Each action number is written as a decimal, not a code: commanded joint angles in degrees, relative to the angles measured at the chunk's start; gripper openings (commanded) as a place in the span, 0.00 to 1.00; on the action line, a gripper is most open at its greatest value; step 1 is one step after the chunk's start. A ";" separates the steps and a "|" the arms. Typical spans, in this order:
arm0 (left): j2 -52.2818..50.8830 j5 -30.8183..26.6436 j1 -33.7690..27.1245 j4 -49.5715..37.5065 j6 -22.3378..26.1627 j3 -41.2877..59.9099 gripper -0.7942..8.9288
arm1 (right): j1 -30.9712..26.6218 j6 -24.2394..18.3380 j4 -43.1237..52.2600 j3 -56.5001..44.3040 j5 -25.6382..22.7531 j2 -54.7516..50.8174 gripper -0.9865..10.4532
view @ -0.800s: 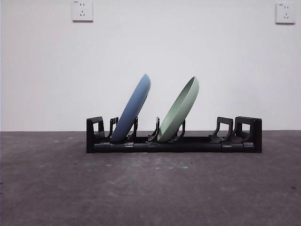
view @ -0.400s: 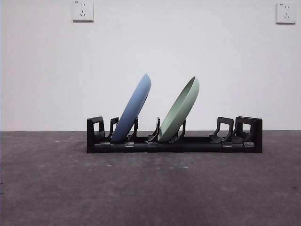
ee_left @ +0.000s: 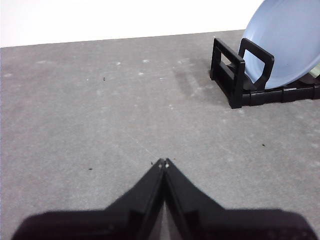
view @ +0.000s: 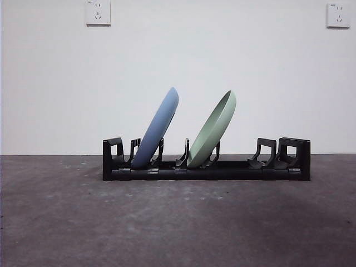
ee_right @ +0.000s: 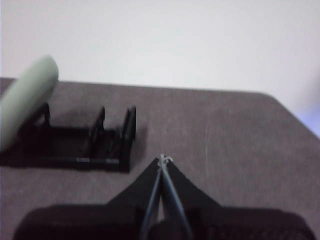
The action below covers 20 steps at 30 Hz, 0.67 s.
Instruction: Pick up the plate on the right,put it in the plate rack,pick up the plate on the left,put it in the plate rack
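Two plates stand tilted in the rack (view: 206,167) on the grey table (view: 178,222), seen level from the front: the blue plate (view: 158,130) in a slot near one blocky end, the green plate (view: 214,130) in a slot near the middle, both leaning the same way and apart from each other. The prongs toward the other end hold nothing. Neither arm appears in this view (only a white wall with two sockets (view: 98,12) behind).

The left wrist view supplies what the front lacks: the left gripper (ee_left: 163,163), its jaws pressed together to a point and holding nothing, poised over bare table well apart from the rack's end (ee_left: 235,75), where the blue plate (ee_left: 287,42) rests behind the square frame.

The right wrist view, blurred, shows the right gripper (ee_right: 162,161), jaws likewise closed and empty, near the rack's opposite end (ee_right: 107,140), with the green plate's (ee_right: 27,97) rim at the edge of the picture.
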State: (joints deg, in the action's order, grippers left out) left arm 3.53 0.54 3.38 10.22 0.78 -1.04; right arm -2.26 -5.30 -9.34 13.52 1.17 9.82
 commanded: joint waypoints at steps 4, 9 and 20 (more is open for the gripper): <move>0.02 -0.13 -0.24 -0.48 -0.55 0.52 0.08 | 0.00 2.75 0.94 -7.98 -1.84 -5.31 0.09; 0.02 -0.13 -0.24 -0.48 -0.55 0.52 0.08 | 0.00 4.13 0.39 -12.79 -1.81 -8.83 0.09; 0.22 -0.13 -0.24 -0.48 -0.55 0.52 0.08 | 0.02 3.80 -1.07 -12.70 -2.27 -9.38 0.09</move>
State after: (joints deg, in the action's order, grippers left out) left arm 3.66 0.54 3.38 10.22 0.78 -1.04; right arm -2.24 -2.13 -10.72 1.37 -1.06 0.60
